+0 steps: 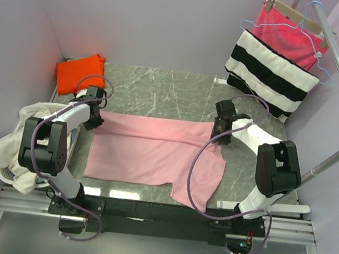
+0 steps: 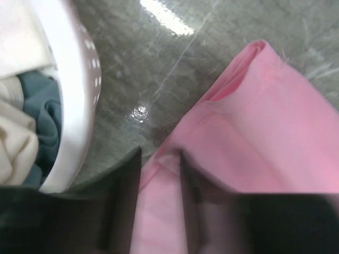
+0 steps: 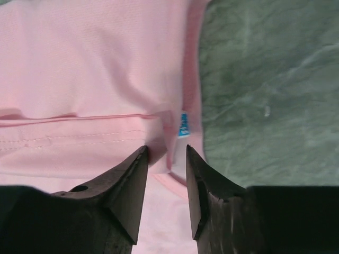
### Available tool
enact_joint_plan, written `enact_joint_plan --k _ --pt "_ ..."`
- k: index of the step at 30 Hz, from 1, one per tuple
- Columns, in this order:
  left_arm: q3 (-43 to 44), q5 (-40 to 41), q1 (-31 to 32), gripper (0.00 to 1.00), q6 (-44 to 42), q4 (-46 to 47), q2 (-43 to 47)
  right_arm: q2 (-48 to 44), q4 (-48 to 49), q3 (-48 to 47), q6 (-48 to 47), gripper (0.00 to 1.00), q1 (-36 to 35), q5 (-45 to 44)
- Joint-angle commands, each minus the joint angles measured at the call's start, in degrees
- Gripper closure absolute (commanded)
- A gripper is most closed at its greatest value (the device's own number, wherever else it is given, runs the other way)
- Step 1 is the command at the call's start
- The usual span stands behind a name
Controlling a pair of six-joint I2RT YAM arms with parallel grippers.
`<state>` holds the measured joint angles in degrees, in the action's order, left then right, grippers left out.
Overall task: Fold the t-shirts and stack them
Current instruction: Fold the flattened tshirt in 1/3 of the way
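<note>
Black fingers of the right gripper (image 3: 165,159) are open at the light pink cotton t-shirt (image 1: 153,156) beside its small blue neck label (image 3: 183,125). The left gripper (image 2: 160,161) is open at its far left corner likewise. It lies spread across the grey marbled table (image 1: 161,92), the bright orange t-shirt (image 1: 80,72) bundled far left. First fold done, I judge: next, both grippers must lift evenly and carry the far edge nearward.

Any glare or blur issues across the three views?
Left wrist: glare streak on the table, left hand fingers soft and dark. Right wrist: sharp, pink t-shirt stitching and blue label crisp. Top external: reflections along table's near edge, orange t-shirt tints wall red.
</note>
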<state>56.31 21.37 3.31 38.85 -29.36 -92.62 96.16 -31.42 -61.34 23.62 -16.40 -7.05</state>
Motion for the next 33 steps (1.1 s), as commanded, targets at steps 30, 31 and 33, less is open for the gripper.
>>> enact_joint_plan --k 30,31,33 --pt "3.45 -11.79 5.83 0.31 -1.94 8.18 7.19 -1.15 3.38 -0.45 -0.06 0.55 -0.03 1.25" --pt "3.45 -11.79 5.92 0.31 -2.02 8.27 7.19 -1.41 3.47 -0.27 0.11 0.55 0.06 0.99" --pt "3.63 -11.96 6.27 0.31 -1.94 8.27 6.75 -2.46 3.73 0.34 0.29 0.55 -0.03 0.11"
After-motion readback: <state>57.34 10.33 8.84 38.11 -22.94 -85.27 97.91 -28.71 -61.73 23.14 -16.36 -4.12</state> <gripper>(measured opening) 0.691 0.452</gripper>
